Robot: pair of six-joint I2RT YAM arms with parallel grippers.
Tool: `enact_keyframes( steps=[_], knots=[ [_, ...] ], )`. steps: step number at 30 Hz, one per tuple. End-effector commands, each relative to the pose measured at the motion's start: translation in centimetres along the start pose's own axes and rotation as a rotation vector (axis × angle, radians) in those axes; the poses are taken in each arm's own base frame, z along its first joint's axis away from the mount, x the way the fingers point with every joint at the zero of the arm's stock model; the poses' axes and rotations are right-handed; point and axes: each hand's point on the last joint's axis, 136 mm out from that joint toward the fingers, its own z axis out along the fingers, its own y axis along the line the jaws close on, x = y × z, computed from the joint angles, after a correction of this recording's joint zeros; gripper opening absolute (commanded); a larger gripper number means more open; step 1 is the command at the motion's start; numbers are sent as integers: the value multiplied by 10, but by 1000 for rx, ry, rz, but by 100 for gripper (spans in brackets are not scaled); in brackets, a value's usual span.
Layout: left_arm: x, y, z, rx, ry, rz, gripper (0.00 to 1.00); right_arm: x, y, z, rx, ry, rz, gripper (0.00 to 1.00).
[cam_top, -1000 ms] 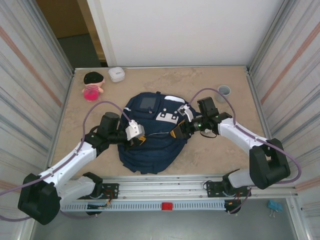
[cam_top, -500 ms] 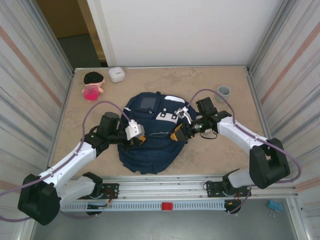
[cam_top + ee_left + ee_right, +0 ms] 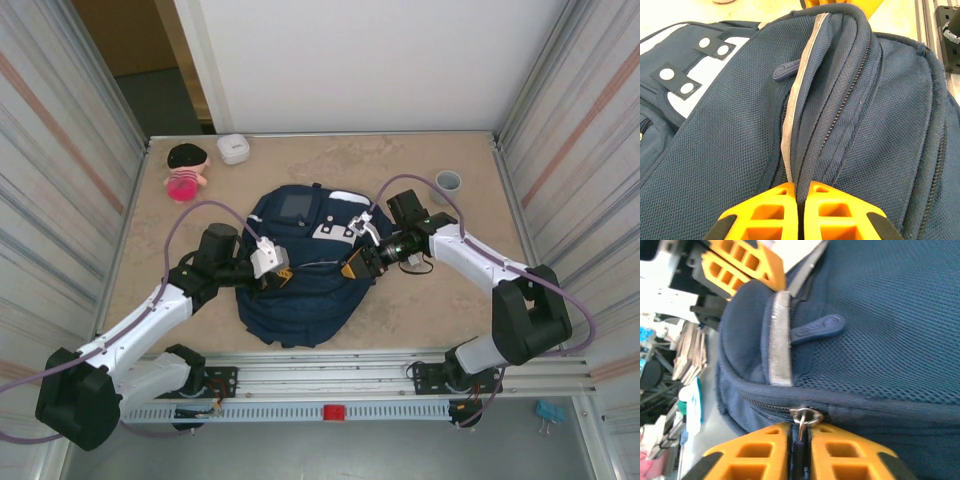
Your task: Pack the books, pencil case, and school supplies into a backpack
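Navy backpack (image 3: pixel 300 265), flat in the middle of the table (image 3: pixel 400 312), white patches facing up. Bulges into a ridge of mesh fabric edged by a grey trim stripe (image 3: pixel 789 125).

Left gripper (image 3: pixel 799 186) at the bag's left side. Orange fingers (image 3: pixel 782 190) pressed together on that ridge, pinching the fabric just below the stripe. Right gripper (image 3: pixel 800 426) at the bag's right side, closed on the zip pull (image 3: pixel 804 416). Metal ring just clear of the fingertips, dark tab clamped between them. Rubber tab (image 3: pixel 817 329) lying loose on the mesh beside the stripe.

Beige, marbled tabletop, bare around the bag. Doll (image 3: pixel 185 170) with black hair and pink body near the far left corner. Small white box (image 3: pixel 233 148) just beside it at the far edge. Grey cup (image 3: pixel 447 182) upright near the far right corner, well apart from the bag.

Metal rail (image 3: pixel 330 372) along the near edge, with both arm bases on it. Red piece (image 3: pixel 333 411) on the lower strip. Blue clip (image 3: pixel 548 412) on the grey floor at the right.

Corrugated metal panels (image 3: pixel 60 170) on both sides. White wall (image 3: pixel 370 60) behind. Doorway (image 3: pixel 150 90) at the far left, brown wall and dark floor beyond.
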Motion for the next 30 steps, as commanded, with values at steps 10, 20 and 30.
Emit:
enact_keyframes(
  steps=[10,20,30],
  knots=[
    [-37,55,-7,-354,40,14,1,-20,24,-18,182,-61,9,0],
    [-64,49,26,-382,70,77,0,-37,70,20,135,-70,87,0],
    [-78,28,35,-300,-30,104,1,-52,80,33,181,-122,67,26]
  ],
)
